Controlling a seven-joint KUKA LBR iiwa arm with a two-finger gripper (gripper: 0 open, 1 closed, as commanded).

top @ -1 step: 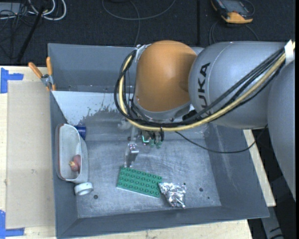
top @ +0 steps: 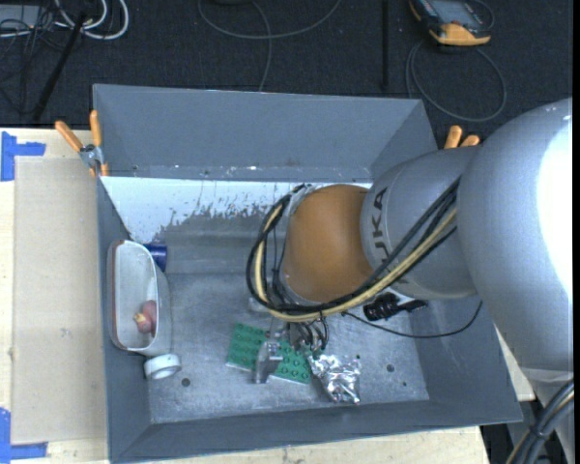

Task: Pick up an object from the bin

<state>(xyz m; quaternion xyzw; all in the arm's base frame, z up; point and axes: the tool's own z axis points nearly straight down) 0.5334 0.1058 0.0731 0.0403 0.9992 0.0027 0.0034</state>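
Grey bin floor is seen mostly bare. The gripper is largely hidden beneath the orange wrist cover and cables, so its opening cannot be judged. The wrist is pointed downward over a green studded plate near the bin's front edge, with crumpled foil just beside it.

Rounded silver-grey arm, black lettering on its wrist ring. At 9 o'clock of the ring, a smooth orange cover, looped by black and yellow cables; small grey gripper at its 6 o'clock
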